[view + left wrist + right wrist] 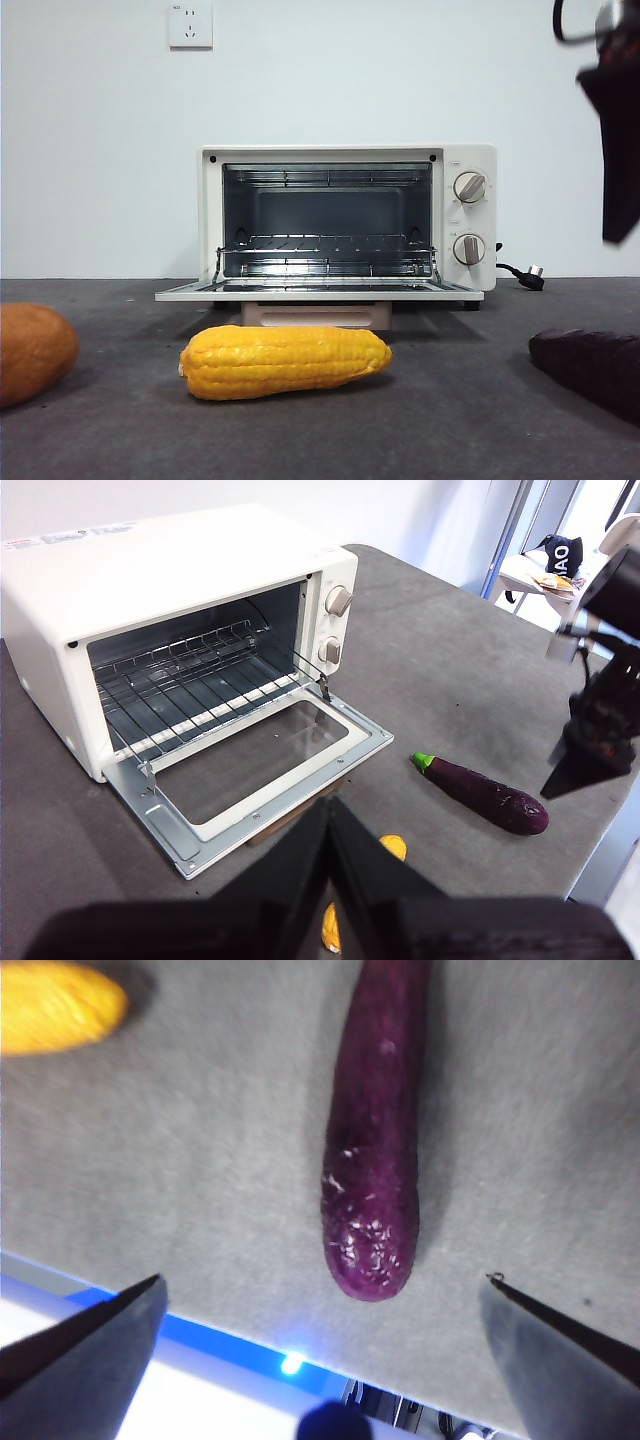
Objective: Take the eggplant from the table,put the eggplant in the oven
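- front view shows the oven [347,222] at the back of the table [450,420], with its door folded down flat and the wire rack [325,252] bare inside.
- two round knobs [469,187] sit one above the other on the oven's side panel, and a black cord with a plug [522,275] lies beside it.
- a yellow corn cob [285,361] lies on the table in front of the open door.
- an orange-brown round vegetable [33,351] sits at one edge of the front view.
- the eggplant [590,367] lies on the table at the other edge, well apart from the corn.
- from the left wrist view, the eggplant [485,793] has a green stem end that points toward the oven door, and its round end points away.
- the right gripper [325,1295] hangs in the air over the round end of the eggplant [375,1150]. its two fingers are spread wide apart and touch nothing.
- the same right gripper shows in the front view as a dark shape [612,120] high up above the eggplant.
- the left gripper [328,815] is up over the table in front of the oven door. its two fingers are pressed together and hold nothing.
- a white wall socket [190,24] is on the wall behind the oven.
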Tool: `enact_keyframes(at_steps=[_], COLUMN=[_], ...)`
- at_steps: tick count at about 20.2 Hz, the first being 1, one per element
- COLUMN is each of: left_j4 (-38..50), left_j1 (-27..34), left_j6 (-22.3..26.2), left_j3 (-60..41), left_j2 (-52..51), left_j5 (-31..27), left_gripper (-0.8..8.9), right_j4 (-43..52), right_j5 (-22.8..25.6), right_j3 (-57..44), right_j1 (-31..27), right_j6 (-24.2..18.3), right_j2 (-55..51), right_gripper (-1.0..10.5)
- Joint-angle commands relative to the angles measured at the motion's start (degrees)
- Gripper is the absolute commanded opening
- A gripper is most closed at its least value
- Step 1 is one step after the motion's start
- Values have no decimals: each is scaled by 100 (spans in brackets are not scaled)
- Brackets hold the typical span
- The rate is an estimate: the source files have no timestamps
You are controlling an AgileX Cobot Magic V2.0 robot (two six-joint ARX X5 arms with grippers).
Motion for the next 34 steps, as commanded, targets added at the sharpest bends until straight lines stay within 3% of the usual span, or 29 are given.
enact_keyframes(at_steps=[1,10,15,18,22,25,27,34], left_j4=[20,-2,-24,-20,-15,-17,-15,-11], left_j1=[-44,-76,-79,-79,-79,-79,-79,-79], left_j6=[-39,-37,-35,-33,-15,-15,-15,-15], left_j3=[-20,-20,-20,-20,-20,-20,-20,-20], left_j2=[-11,-11,-13,-13,-11,-9,13,61], left_j5=[22,22,20,20,17,17,17,17], left_gripper=[-6,-6,-6,-6,-6,-6,-6,-6], right_j4=[291,938,1093,1137,1182,1185,1228,833], right_j5=[35,562,846,1078,1075,1075,1075,1073], right_j3=[-297,-492,-492,-492,-492,-492,-492,-256], right_j1=[149,660,761,761,763,761,761,761], right_j6=[260,699,850,861,859,857,835,730], right_j2=[149,905,1268,1298,1298,1296,1294,684], right_gripper=[563,555,457,255,119,113,20,-4])
